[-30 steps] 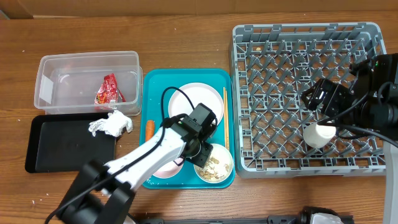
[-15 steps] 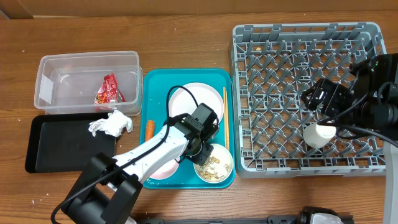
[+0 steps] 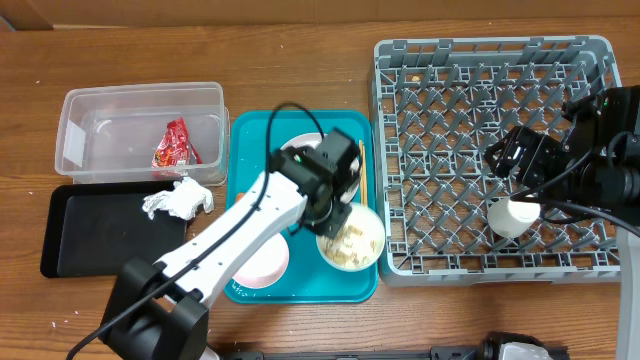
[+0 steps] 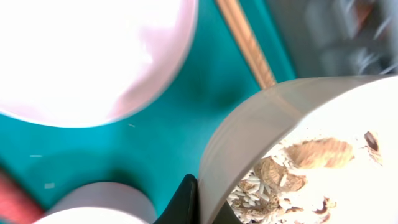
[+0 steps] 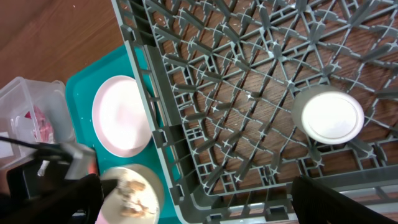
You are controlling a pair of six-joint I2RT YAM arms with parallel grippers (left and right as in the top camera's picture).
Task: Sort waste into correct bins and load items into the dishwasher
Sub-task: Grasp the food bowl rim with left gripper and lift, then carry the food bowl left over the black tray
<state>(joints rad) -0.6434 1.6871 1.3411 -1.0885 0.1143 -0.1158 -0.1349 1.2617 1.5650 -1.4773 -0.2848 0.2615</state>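
The small white bowl (image 3: pixel 352 236) is held at its rim by the left gripper (image 4: pixel 203 209), which is closed narrowly on the wall. 1 finger (image 4: pixel 185 200) is seen outside the wall and the other is largely hidden inside. The bowl is seen over the near right part of the teal tray (image 3: pixel 245 135); it is lifted clear of the tray. Rice grains (image 4: pixel 252 194) and beige food bits (image 4: pixel 317 152) are seen in the bowl, which is cut off by the frame in the left wrist view. A white plate (image 3: pixel 300 152) and a pink plate (image 3: pixel 268 266) are partly covered by the left arm. The right gripper (image 5: pixel 199 210) is spread wide and empty above the grey dish rack (image 3: pixel 460 100), with only dark finger parts shown at the lower corners. The white cup (image 5: pixel 328 117) is set in the rack; which way up cannot be told. The red wrapper (image 3: pixel 175 142) is lying in the clear tub (image 3: pixel 100 140), and the napkin (image 3: pixel 180 198) is lying half on the black tray (image 3: pixel 100 235), half on the tabletop (image 3: pixel 300 60).
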